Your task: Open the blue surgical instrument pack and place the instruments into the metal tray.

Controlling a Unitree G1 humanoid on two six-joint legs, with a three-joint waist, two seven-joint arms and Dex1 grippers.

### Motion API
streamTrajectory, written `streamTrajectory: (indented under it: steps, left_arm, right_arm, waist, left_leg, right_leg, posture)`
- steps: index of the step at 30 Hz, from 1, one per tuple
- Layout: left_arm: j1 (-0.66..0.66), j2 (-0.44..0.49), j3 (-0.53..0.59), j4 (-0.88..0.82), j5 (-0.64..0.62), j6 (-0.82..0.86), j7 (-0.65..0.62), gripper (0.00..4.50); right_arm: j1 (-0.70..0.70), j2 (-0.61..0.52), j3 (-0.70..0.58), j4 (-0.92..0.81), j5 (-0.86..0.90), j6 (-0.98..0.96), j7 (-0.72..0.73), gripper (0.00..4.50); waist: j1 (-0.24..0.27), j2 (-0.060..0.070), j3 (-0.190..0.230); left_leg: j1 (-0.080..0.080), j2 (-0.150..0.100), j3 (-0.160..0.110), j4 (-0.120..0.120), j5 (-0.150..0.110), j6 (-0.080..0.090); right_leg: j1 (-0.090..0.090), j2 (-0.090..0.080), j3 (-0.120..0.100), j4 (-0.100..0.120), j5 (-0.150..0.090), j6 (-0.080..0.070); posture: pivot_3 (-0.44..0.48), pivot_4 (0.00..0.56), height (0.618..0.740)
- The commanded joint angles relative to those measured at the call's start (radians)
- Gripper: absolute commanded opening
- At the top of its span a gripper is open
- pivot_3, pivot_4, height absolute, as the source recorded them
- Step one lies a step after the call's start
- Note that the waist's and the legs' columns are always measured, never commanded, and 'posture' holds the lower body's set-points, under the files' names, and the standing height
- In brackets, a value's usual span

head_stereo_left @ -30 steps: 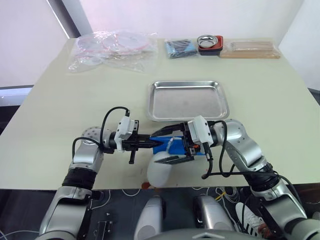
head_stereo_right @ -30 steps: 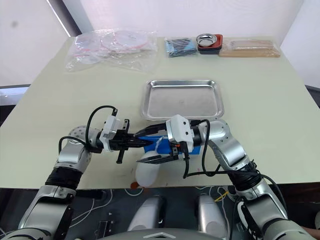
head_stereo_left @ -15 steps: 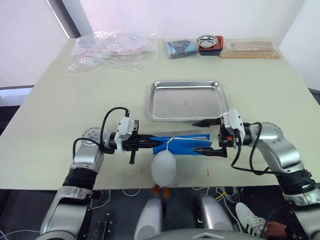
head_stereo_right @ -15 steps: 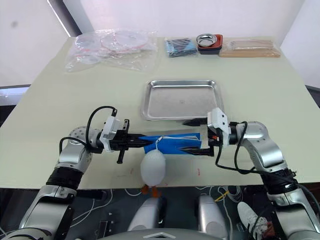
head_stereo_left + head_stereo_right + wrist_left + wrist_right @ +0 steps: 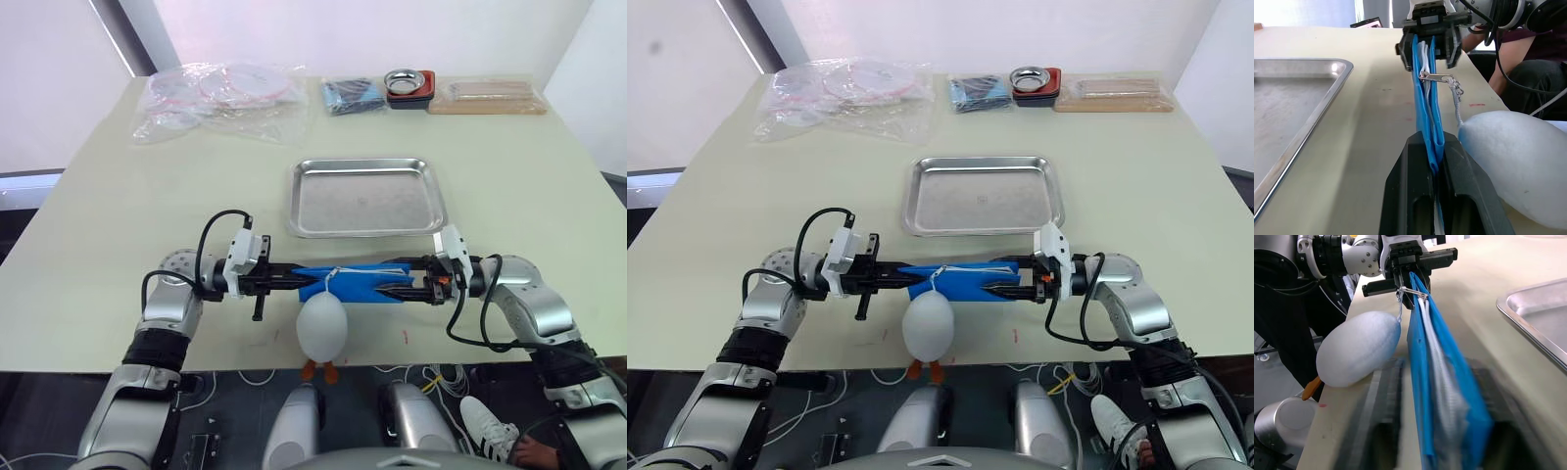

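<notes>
Blue surgical instrument pack (image 5: 355, 284) is stretched edge-up between two robot grippers near the front edge of the pale counter (image 5: 118, 235), just in front of the metal tray (image 5: 364, 197). On the left, the left gripper (image 5: 297, 279) has its black fingers (image 5: 1422, 191) pinched shut on the pack's left end, the blue fabric and a strip of pale lining squeezed between them in the left wrist view. A metal zipper pull (image 5: 1436, 76) on the upper edge of the pack carries a short cord to a white egg-shaped float (image 5: 322, 326), which hangs over the counter's front edge with a small orange piece below it. On the right, the right gripper (image 5: 397, 285) is closing on the pack's other end, its fingers flanking the blue folds and grey-white lining in the right wrist view. The tray sits empty near the middle of the counter. Along the far edge lie clear plastic bags (image 5: 220, 98) toward the left corner, then a darker blue packet (image 5: 353, 95), a small round metal bowl (image 5: 409, 78) in a red holder, and a wrapped wooden item (image 5: 487, 96) toward the right corner.
</notes>
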Motion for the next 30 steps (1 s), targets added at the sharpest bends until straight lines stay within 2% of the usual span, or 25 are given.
streamTrajectory:
  steps: [1,2,13,17,19,23,24,30]
  left_arm:
    - [0.021,0.016,-0.001,0.002,0.02,0.002,-0.029,0.0]
    - [0.023,0.016,0.0,0.002,0.02,0.002,-0.027,0.0]
    - [0.024,0.035,0.008,-0.023,0.011,0.052,-0.017,0.0]
    - [0.043,0.063,0.059,-0.061,-0.008,0.078,0.034,1.37]
    - [0.068,0.073,0.084,-0.088,-0.026,0.103,0.054,2.45]
    - [0.171,0.099,0.157,-0.174,-0.076,0.168,0.098,4.3]
    - [0.201,0.109,0.175,-0.204,-0.091,0.19,0.106,4.44]
    - [0.396,0.166,0.238,-0.429,-0.17,0.312,0.136,4.44]
  right_arm:
    - [-0.019,0.018,-0.018,-0.004,0.019,-0.008,0.006,0.19]
    - [-0.021,0.021,-0.019,0.003,0.016,-0.011,0.006,0.08]
    - [-0.029,0.038,-0.023,0.04,0.001,-0.046,0.024,0.08]
    - [-0.032,0.032,-0.02,0.048,0.002,-0.049,0.049,0.0]
    - [-0.033,0.031,-0.02,0.048,0.003,-0.046,0.053,0.0]
    - [-0.028,0.03,-0.022,0.047,-0.003,-0.051,0.053,0.0]
    - [-0.028,0.029,-0.023,0.047,-0.002,-0.05,0.054,0.0]
    - [-0.032,0.038,-0.017,0.051,-0.004,-0.05,0.053,0.0]
  waist:
    - [0.0,0.0,0.0]
    - [-0.001,0.0,0.0]
    - [-0.004,0.0,0.0]
    - [-0.005,0.0,0.0]
    - [-0.002,0.0,0.0]
    - [-0.002,0.0,0.0]
    - [-0.002,0.0,0.0]
    - [-0.001,0.0,0.001]
  left_leg:
    - [0.0,0.0,0.0,0.0,0.0,0.0]
    - [0.0,0.0,0.0,0.0,0.0,0.0]
    - [0.001,0.001,0.0,0.0,0.0,0.0]
    - [0.001,0.002,0.0,-0.001,0.0,0.0]
    - [0.0,0.002,0.0,-0.001,0.0,0.0]
    - [0.0,0.002,0.001,-0.001,0.0,0.0]
    - [0.0,0.002,0.001,-0.001,0.0,0.0]
    - [0.0,0.003,0.001,-0.001,0.0,0.0]
  right_leg:
    - [0.0,0.0,0.0,0.0,0.0,0.0]
    - [0.0,0.0,0.0,0.0,0.0,0.0]
    - [0.0,0.001,0.0,0.001,0.0,0.0]
    - [0.0,0.002,0.0,0.001,0.0,0.0]
    - [-0.001,0.001,0.0,0.001,0.0,0.0]
    - [-0.001,0.0,0.0,0.0,0.0,0.0]
    - [-0.001,0.0,0.001,0.0,0.0,0.0]
    - [-0.001,0.0,0.0,0.0,0.0,0.0]
  posture:
    - [0.0,0.15,0.74]
    - [0.0,0.15,0.74]
    - [0.0,0.15,0.74]
    - [0.0,0.15,0.74]
    - [0.0,0.15,0.74]
    - [0.0,0.15,0.74]
    - [0.0,0.15,0.74]
    - [0.0,0.15,0.74]
